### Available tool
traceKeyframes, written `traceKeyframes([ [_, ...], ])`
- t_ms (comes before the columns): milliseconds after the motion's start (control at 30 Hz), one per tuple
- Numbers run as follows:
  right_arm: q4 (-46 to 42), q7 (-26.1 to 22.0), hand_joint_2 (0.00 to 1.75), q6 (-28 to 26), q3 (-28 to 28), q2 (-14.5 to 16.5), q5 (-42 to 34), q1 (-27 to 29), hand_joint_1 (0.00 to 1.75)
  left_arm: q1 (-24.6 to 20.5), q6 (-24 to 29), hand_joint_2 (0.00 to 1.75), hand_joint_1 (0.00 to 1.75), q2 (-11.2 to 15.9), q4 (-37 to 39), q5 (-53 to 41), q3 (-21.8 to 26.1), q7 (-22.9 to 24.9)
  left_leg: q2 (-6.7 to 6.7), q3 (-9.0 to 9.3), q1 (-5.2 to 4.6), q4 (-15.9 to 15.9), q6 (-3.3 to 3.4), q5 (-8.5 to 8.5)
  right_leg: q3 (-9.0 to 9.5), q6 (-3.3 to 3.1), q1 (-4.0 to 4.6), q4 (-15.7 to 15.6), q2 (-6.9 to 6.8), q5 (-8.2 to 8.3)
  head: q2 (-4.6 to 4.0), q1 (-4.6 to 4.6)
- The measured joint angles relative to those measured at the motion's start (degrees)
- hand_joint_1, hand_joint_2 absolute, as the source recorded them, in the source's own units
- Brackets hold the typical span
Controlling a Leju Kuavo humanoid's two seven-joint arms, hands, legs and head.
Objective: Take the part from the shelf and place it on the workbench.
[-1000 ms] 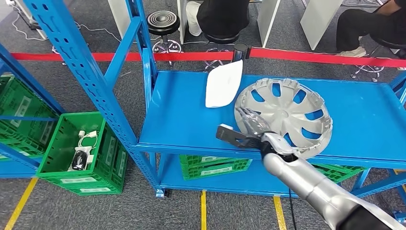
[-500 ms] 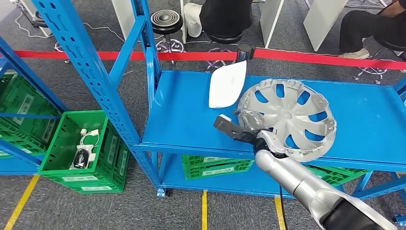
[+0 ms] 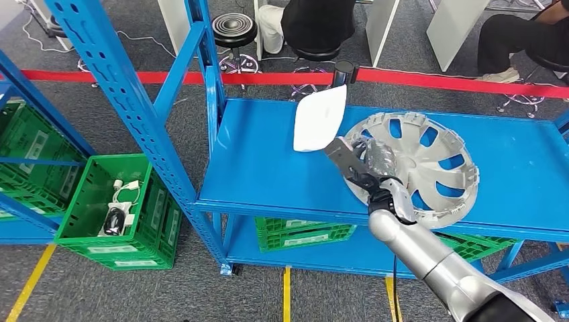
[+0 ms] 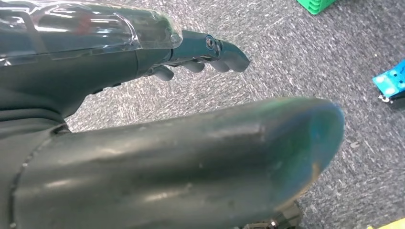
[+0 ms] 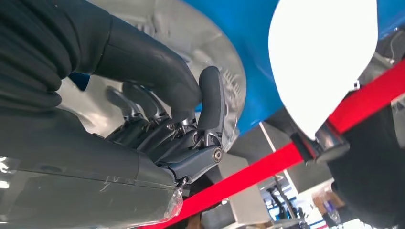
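A silver hubcap (image 3: 429, 161) lies on the blue shelf (image 3: 262, 168), tipped slightly toward its front edge. My right hand (image 3: 368, 168) is at the hubcap's left rim, with the thumb outside and the fingers (image 3: 380, 158) inside the dish. Up close, the right hand (image 5: 191, 119) has thumb and fingers curled together on the hubcap's rim (image 5: 229, 76). My left hand (image 4: 205, 47) hangs over grey carpet, fingers apart and holding nothing.
A white curved part (image 3: 320, 119) lies on the shelf just left of the hubcap. Blue uprights (image 3: 127, 94) stand at the left, green crates (image 3: 114, 208) sit on the floor and under the shelf. Behind a red tape barrier (image 3: 429, 79), people sit on stools.
My right hand has risen from the shelf's front edge onto the hubcap's left rim, and its thumb has swung from pointing left to pointing away. The hubcap has shifted a little to the right.
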Motion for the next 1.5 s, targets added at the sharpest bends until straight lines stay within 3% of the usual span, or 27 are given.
traceKeyframes([
  [133,-1.8,0.1,1.75,-0.2,-1.0,-0.6,0.0,0.9,0.23,0.0,0.0,0.0,0.0,0.0,0.0,0.0,-0.8,0.3,0.03,0.0,0.01,0.0,0.0,0.0,0.0,0.03,0.0,0.0,0.0,-0.02,0.0,0.0],
  [367,-2.9,-1.7,1.75,-1.4,-2.4,-1.0,-0.2,2.1,0.0,0.0,0.0,0.0,0.0,0.0,0.0,0.1,-2.4,1.2,0.1,-0.02,0.0,0.0,0.0,0.0,0.0,0.06,0.0,0.0,0.0,-0.04,0.0,-0.01],
  [533,-4.1,-2.4,1.75,-2.6,-3.5,-1.0,-0.7,3.0,0.0,0.0,0.1,0.0,0.0,0.1,0.0,1.4,-3.2,1.4,0.15,-0.03,0.0,0.0,0.01,-0.01,-0.01,0.06,0.0,0.0,0.0,-0.04,0.0,0.01],
  [733,-4.1,3.5,1.75,6.1,-3.7,-1.4,0.8,2.8,0.0,-0.3,0.1,0.0,0.0,0.1,-0.1,2.5,-4.7,1.8,0.24,-0.03,0.0,0.0,0.01,-0.02,-0.01,0.06,0.0,0.0,0.01,-0.04,0.0,-0.02],
  [1100,-1.1,4.2,1.75,10.1,-2.8,-1.3,2.2,1.5,0.0,-0.7,-0.8,0.0,0.0,0.4,-0.2,2.6,-7.3,3.2,0.48,-0.05,0.0,0.0,0.02,-0.02,-0.02,0.06,0.01,0.0,0.02,-0.04,0.0,0.02],
  [1300,3.4,0.2,1.75,8.5,-1.6,1.8,2.3,0.2,0.0,-0.9,-2.7,0.0,0.0,2.6,-0.7,2.1,-9.4,6.0,0.87,-0.06,0.05,0.0,-0.01,-0.04,-0.07,0.05,0.1,0.0,0.16,-0.03,0.0,0.04],
  [1500,12.2,-6.6,1.75,5.6,-0.2,9.2,0.2,-2.7,0.0,-1.2,-4.8,0.0,0.0,8.0,-5.0,2.2,-13.2,11.7,1.21,0.0,0.15,-0.1,-0.04,-0.06,-0.13,-0.02,0.21,0.1,0.35,-0.04,0.0,-0.02],
])
